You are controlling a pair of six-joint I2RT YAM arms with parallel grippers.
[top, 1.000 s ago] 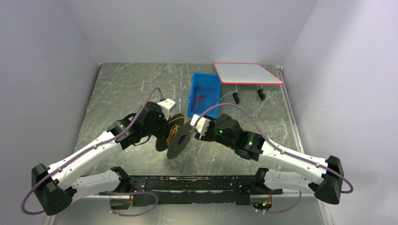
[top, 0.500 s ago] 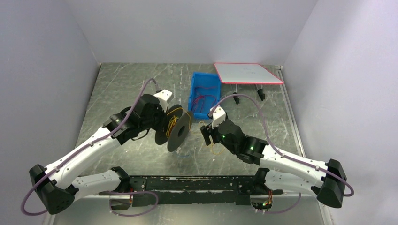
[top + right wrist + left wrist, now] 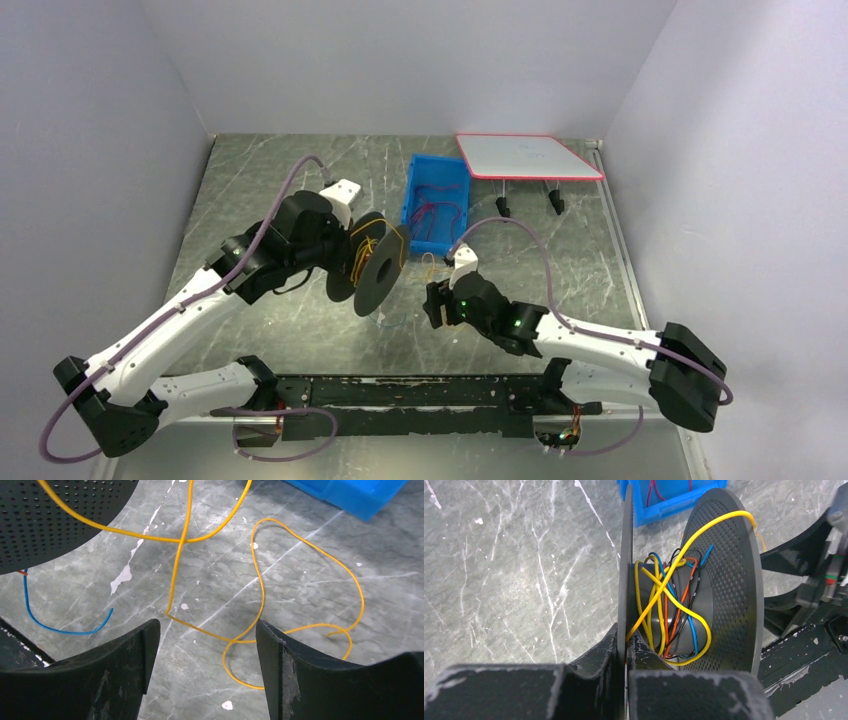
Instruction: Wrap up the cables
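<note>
My left gripper [image 3: 347, 262] is shut on the near flange of the dark grey spool [image 3: 378, 270] and holds it on edge above the table. In the left wrist view the fingers [image 3: 599, 652] pinch that thin flange. Yellow, orange, blue and black cables [image 3: 669, 615] are wound loosely round the hub. One yellow cable [image 3: 260, 595] runs off the perforated flange [image 3: 729, 580] and lies in loops on the table. My right gripper [image 3: 207, 645] is open and empty just above those loops, to the right of the spool [image 3: 435, 300]. A blue cable end [image 3: 60, 630] hangs under the spool.
A blue bin [image 3: 410, 200] with red cables [image 3: 432, 212] stands behind the spool. A white board with a red edge [image 3: 525, 157] stands on short legs at the back right. A black rail [image 3: 420, 395] runs along the near edge. Walls close the left, back and right.
My right gripper has drawn back from the spool toward the near side and dropped low over the table. My left arm has lifted the spool slightly higher.
</note>
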